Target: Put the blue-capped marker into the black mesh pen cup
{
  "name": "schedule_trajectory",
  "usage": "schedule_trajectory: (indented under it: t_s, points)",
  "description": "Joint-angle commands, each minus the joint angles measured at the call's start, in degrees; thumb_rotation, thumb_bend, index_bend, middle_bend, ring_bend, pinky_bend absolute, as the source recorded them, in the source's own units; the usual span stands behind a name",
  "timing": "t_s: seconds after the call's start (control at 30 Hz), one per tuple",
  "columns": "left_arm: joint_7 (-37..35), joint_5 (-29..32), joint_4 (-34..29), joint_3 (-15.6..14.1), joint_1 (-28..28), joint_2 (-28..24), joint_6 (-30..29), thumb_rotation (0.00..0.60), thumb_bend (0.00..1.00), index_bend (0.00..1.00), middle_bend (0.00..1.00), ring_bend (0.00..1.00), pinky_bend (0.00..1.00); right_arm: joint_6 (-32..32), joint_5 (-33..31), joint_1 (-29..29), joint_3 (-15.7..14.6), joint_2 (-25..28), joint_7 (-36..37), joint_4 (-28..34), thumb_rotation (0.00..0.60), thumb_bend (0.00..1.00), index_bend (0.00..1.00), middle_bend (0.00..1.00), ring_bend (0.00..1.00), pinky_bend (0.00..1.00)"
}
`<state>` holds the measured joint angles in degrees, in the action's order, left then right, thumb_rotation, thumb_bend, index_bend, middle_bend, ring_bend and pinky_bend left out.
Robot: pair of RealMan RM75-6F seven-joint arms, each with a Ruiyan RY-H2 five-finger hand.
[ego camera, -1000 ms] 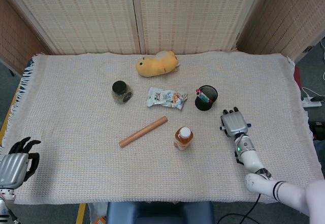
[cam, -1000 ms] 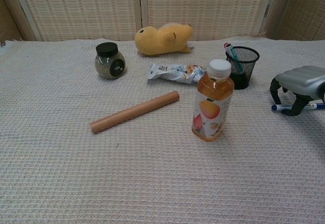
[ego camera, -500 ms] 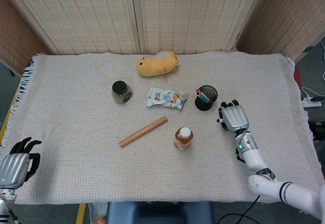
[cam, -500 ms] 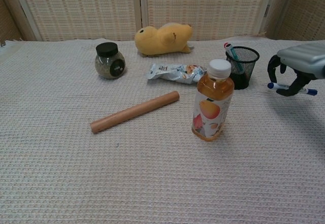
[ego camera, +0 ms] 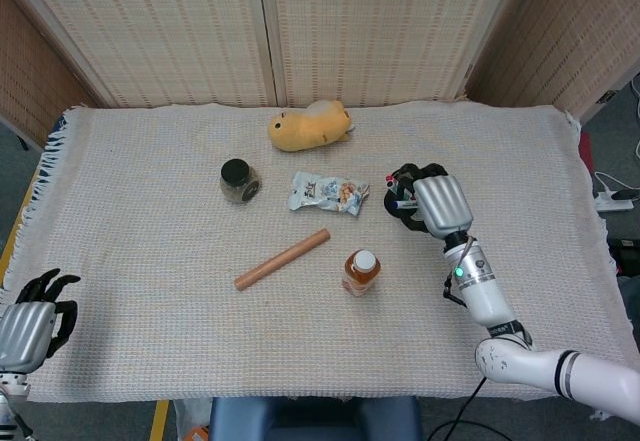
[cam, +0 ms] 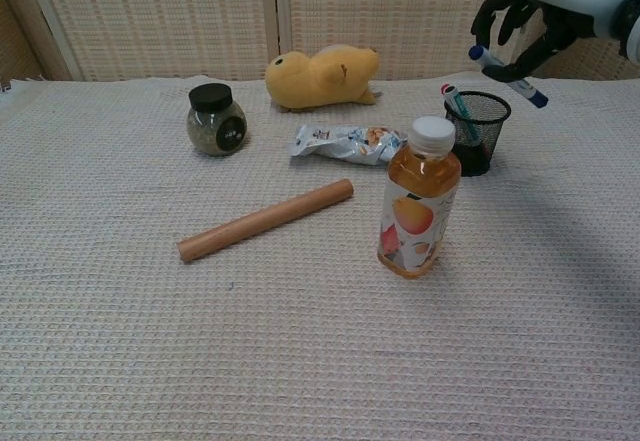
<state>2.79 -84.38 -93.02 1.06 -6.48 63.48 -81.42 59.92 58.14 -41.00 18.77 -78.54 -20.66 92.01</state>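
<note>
In the head view the right hand (ego camera: 436,204) covers most of the pen cup (ego camera: 403,199) and hides part of the marker (cam: 508,76) above it. In the chest view that hand is cut off by the right edge beyond the cup. The left hand (ego camera: 30,326), far left of the cup, is cut by the bottom-left corner.

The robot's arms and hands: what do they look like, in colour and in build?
Both hands have a silver-grey metal back and black fingers. The right hand joins a white arm with a green light at the wrist and a black band lower down. Of the left hand only the same silver back, black fingers and a bit of white wrist show.
</note>
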Motion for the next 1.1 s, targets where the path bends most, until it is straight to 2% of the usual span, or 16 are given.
schedule_trajectory:
  t_s: [0.03, 0.37, 0.7, 1.1]
  points:
    - [-0.16, 0.02, -0.15, 0.1, 0.14, -0.19, -0.25, 0.6, 0.58, 0.38, 0.21, 0.09, 0.15, -1.26, 4.34, -1.3, 4.05, -0.71, 12.6, -0.66, 0.6, 0.28, 0.65, 0.25, 0.33, 0.24]
    - [-0.17, 0.22, -0.18, 0.14, 0.18, -0.29, -0.12, 0.6, 0.59, 0.38, 0.21, 0.09, 0.15, 0.89, 10.12, 0.2, 5.31, -2.8, 32.21, -9.31, 0.6, 0.29, 0.65, 0.25, 0.33, 0.25]
    - [0.29, 1.25, 0.58, 0.15, -0.11, 0.25, 1.16, 0.6, 0.59, 0.38, 0.21, 0.09, 0.15, -0.91, 9.98, 1.33, 3.41, -2.84, 37.03, -18.79, 0.6, 0.3, 0.66, 0.25, 0.33, 0.26]
    - [0.38, 1.95, 0.98, 0.37, -0.14, 0.43, 1.43, 0.6, 0.58, 0.38, 0.21, 0.09, 0.15, -3.02, 11.95, -0.35, 1.67, -6.73, 41.14, -26.71, 0.6, 0.3, 0.66, 0.25, 0.33, 0.26]
